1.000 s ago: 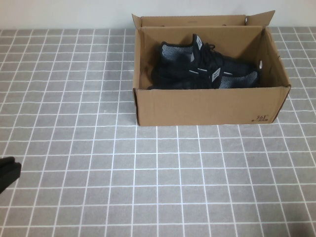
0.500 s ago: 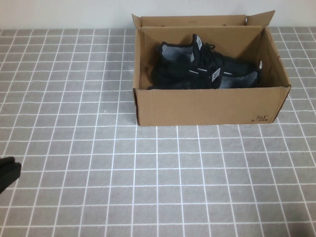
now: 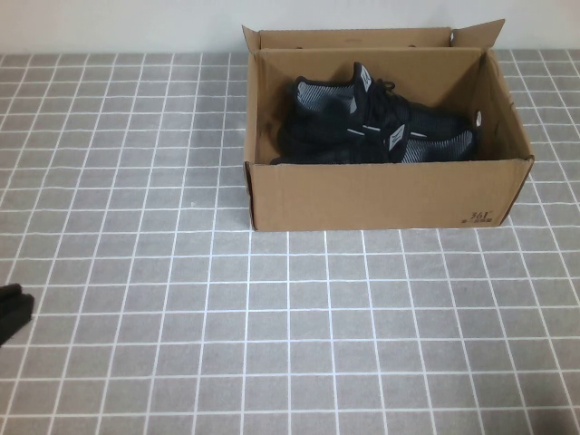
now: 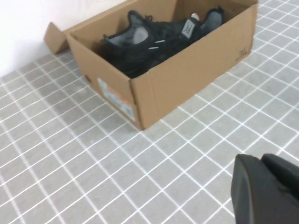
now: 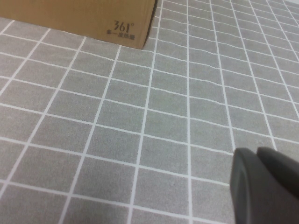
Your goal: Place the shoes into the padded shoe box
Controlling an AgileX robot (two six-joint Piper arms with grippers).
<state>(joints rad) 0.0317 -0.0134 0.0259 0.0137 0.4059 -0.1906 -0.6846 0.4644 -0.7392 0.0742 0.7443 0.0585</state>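
Note:
The two black sneakers (image 3: pixel 381 127) lie side by side inside the open brown cardboard shoe box (image 3: pixel 381 195) at the back of the table. They also show in the left wrist view (image 4: pixel 154 39), inside the box (image 4: pixel 196 65). My left gripper (image 3: pixel 13 313) is shut and empty, high over the table's left edge, far from the box; it also shows in the left wrist view (image 4: pixel 264 186). My right gripper (image 5: pixel 264 182) is shut and empty over the tiles, in front of the box's printed corner (image 5: pixel 93 18). It is out of the high view.
A grey cloth with a white grid (image 3: pixel 290 326) covers the table. The box's back flaps (image 3: pixel 362 38) stand open against the white wall. An orange label (image 4: pixel 117 98) is on the box's left end.
My left gripper has slipped a little further out past the left edge of the high view. The box and shoes have not moved.

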